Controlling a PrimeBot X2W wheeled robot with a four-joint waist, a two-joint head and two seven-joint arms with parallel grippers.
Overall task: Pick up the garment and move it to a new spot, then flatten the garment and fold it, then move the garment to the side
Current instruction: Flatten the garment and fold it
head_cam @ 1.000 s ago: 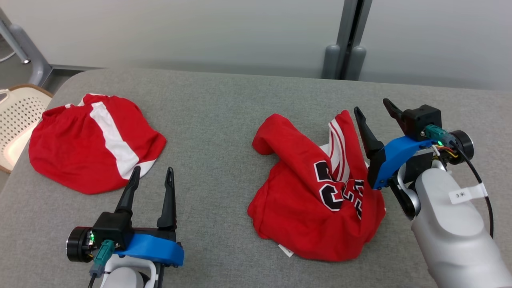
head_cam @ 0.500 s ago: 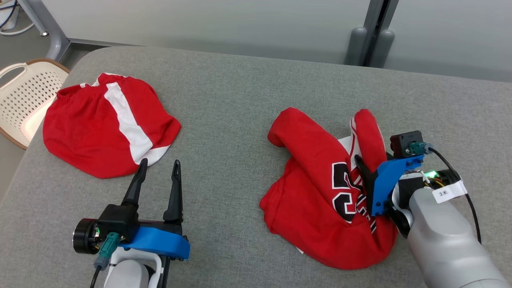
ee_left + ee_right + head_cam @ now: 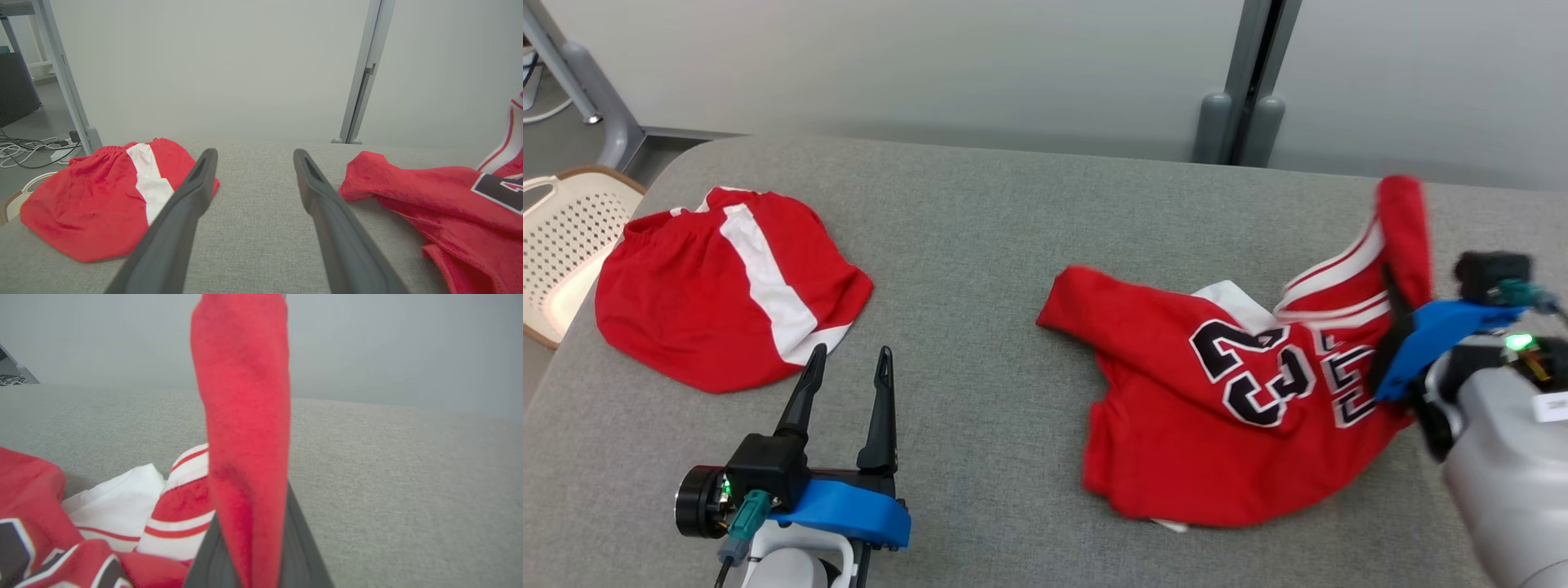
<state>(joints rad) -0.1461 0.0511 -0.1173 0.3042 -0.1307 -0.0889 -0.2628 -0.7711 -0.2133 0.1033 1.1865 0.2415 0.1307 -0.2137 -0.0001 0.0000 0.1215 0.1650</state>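
Red jersey (image 3: 1241, 408), numbered 23, lies crumpled on the right half of the grey bench (image 3: 1013, 229), with one shoulder strap (image 3: 1403, 212) standing upright. It looks light, soft and floppy, so I judge it will sag and drag wherever it is unsupported. The banded strap or the hem edges seem the best places to pinch. My right hand (image 3: 1392, 286) sits low at the jersey's right edge, fingers pointing away and slightly down, clamped tight on that strap. My left hand (image 3: 849, 353) hangs low over bare bench between the jersey and a pair of red shorts (image 3: 719, 286), fingers spread wide, holding nothing.
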